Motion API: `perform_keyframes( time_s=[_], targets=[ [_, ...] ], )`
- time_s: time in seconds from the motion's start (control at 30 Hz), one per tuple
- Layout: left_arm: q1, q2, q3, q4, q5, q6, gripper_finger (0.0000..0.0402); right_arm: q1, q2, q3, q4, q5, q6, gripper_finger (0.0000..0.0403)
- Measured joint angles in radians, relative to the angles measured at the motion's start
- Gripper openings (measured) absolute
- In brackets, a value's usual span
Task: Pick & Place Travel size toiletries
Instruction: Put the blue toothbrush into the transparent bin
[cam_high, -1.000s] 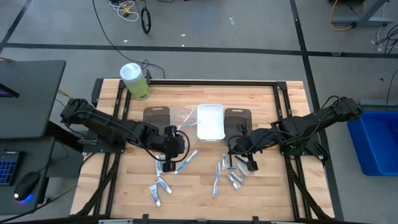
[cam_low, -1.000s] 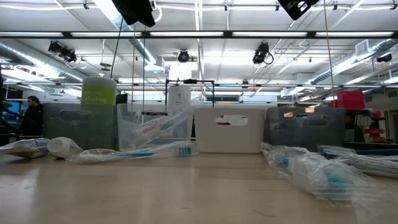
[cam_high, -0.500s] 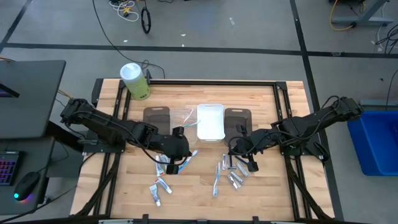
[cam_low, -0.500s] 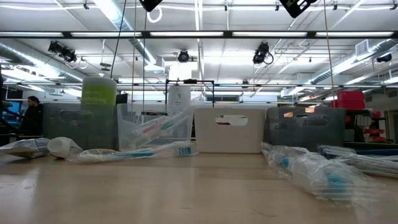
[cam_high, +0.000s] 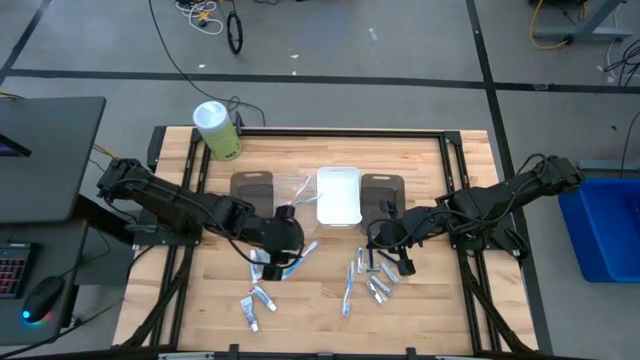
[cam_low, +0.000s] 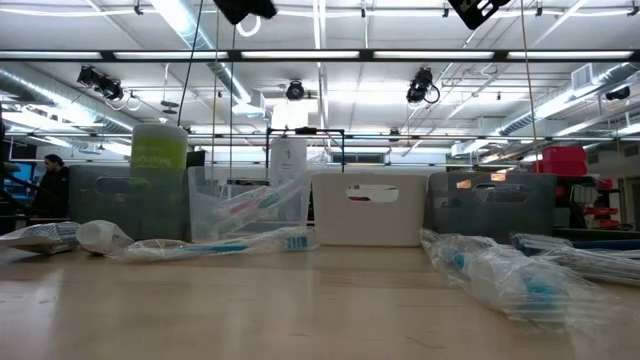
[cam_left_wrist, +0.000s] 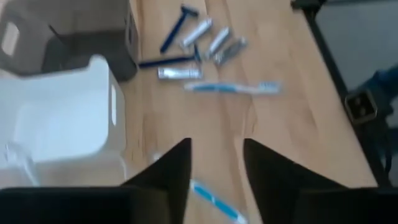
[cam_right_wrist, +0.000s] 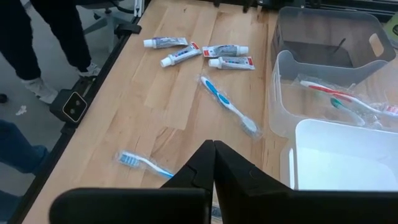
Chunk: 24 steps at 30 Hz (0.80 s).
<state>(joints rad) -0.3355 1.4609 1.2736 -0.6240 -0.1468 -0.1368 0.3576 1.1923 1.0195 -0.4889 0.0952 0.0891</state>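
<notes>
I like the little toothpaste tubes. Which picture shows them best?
The right wrist view: the four toothpaste tubes lie in plain sight, white caps and labels clear. The high view shows them as tiny specks near the table's front edge. The low view shows one lying side-on at the left. The left wrist view misses them.

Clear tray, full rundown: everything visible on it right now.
The clear tray is a see-through plastic bin with rounded corners and an open top, upright on the wooden table. It stands in the row of trays, between a dark tray and the white tray, close against both. Inside lie two wrapped toothbrushes, one with red, one with green-blue. From the high view, the left hand is just in front of the tray; neither hand touches it.
</notes>
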Motion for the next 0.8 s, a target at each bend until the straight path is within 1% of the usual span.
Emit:
perform_keyframes(
  time_s=[0.13, 0.2, 0.33, 0.47, 0.57, 0.7, 0.8],
  targets=[
    [0.000, 0.000, 0.000, -0.072, 0.003, -0.005, 0.0226, 0.000, 0.000, 0.000, -0.001, 0.000, 0.000, 0.0013],
    [0.000, 0.000, 0.000, -0.097, 0.002, -0.005, 0.0249, 0.000, 0.000, 0.000, -0.001, 0.000, 0.000, 0.0013],
    [0.000, 0.000, -0.003, -0.126, 0.003, -0.055, 0.0277, 0.000, 0.000, 0.000, -0.001, 0.000, 0.000, 0.0014],
    [-0.007, 0.001, -0.011, -0.163, 0.011, -0.100, 0.0280, 0.000, 0.000, 0.000, -0.001, 0.000, 0.000, 0.0013],
    [-0.016, 0.001, -0.012, -0.201, 0.010, -0.090, 0.0273, 0.000, 0.000, 0.000, -0.011, -0.002, -0.011, 0.0016],
    [-0.017, 0.001, -0.012, -0.190, 0.003, -0.087, 0.0260, 0.015, 0.019, -0.001, -0.062, -0.044, -0.062, 0.0025],
    [-0.016, 0.001, -0.012, -0.190, -0.001, -0.087, 0.0251, 0.026, 0.050, -0.001, -0.065, -0.047, -0.101, 0.0037]
  ],
)
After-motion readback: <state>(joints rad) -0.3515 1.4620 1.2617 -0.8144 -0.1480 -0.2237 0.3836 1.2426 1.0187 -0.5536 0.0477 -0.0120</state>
